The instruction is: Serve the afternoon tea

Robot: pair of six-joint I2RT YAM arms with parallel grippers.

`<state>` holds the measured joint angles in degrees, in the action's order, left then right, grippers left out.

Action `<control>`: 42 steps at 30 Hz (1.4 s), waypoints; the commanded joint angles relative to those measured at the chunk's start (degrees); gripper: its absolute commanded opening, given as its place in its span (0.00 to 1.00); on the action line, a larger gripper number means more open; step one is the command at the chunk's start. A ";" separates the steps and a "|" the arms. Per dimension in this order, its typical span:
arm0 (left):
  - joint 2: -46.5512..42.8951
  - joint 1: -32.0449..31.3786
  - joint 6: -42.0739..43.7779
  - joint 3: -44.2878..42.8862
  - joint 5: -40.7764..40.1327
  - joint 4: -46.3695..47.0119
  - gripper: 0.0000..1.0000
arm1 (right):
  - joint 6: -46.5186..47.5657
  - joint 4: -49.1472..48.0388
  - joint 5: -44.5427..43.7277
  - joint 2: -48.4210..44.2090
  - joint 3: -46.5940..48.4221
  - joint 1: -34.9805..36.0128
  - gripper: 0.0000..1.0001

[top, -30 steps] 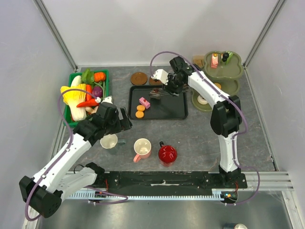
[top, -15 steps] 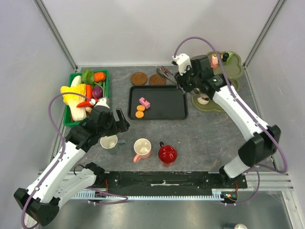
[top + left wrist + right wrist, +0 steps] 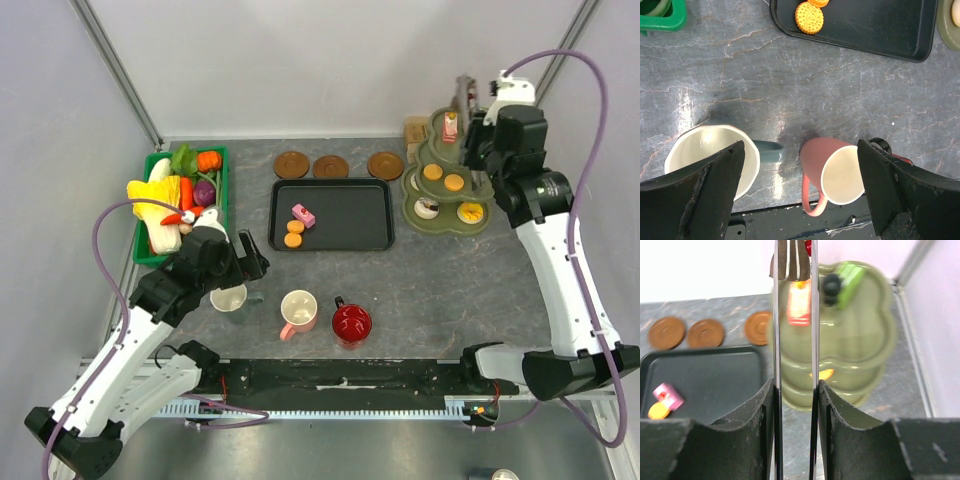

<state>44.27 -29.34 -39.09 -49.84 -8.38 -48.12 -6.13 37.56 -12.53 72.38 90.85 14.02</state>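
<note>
- Right gripper (image 3: 795, 405): fingers clamped on the metal tongs (image 3: 813, 340). The blades run straight ahead of the gripper, nearly parallel, with a narrow gap.
- The tong tips pinch something that shows only as a bit of red (image 3: 790, 262). It is blurred, so I cannot tell how firm the nip is.
- The tiered green stand (image 3: 860, 335) lies below and ahead of the gripper. On its top tier a pink-red cake (image 3: 799, 305) sits directly under the blades, with a green piece (image 3: 850, 277) just right of them.
- Judgement: a set-down on the stand comes next. The spot under the tips looks taken, and bare green lies to the right of the blades and nearer the gripper.
- Left gripper (image 3: 800, 145): spread wide, holding nothing, hanging over the mugs.
- The whitish mug (image 3: 700, 150) is under the finger on the left of the wrist view, its handle pointing into the gap. The pink mug (image 3: 837, 172) is by the other finger, and the red mug (image 3: 352, 322) is just past it.
- The left arm is nearer the mugs, the right arm nearer the stand.
- The black tray (image 3: 350, 215), ahead of the left gripper, holds orange biscuits (image 3: 808, 17).
</note>
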 commanded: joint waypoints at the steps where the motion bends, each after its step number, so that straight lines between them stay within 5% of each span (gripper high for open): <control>1: -2.69 0.16 1.65 0.98 0.12 -0.75 0.99 | -3.89 1.37 -5.29 1.45 4.95 -5.93 0.38; 5: -4.02 0.16 1.21 1.24 -0.49 -0.84 0.99 | -3.98 3.04 -9.96 2.68 6.53 -10.41 0.38; 22: -3.23 0.16 0.95 1.68 0.21 -0.75 0.99 | -4.41 6.38 -0.12 2.07 -1.02 -13.67 0.40; 33: -3.40 0.16 0.77 2.03 0.73 -0.66 0.99 | -3.54 7.35 0.93 1.18 -1.91 -13.58 0.57; 42: -3.84 0.16 0.68 2.38 1.26 -0.49 0.99 | -3.62 7.26 0.32 0.75 3.10 -13.67 0.59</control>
<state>41.30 -29.34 -39.13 -47.44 -7.77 -49.41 -9.89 46.65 -12.05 74.94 89.45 0.47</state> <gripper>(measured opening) 0.991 0.591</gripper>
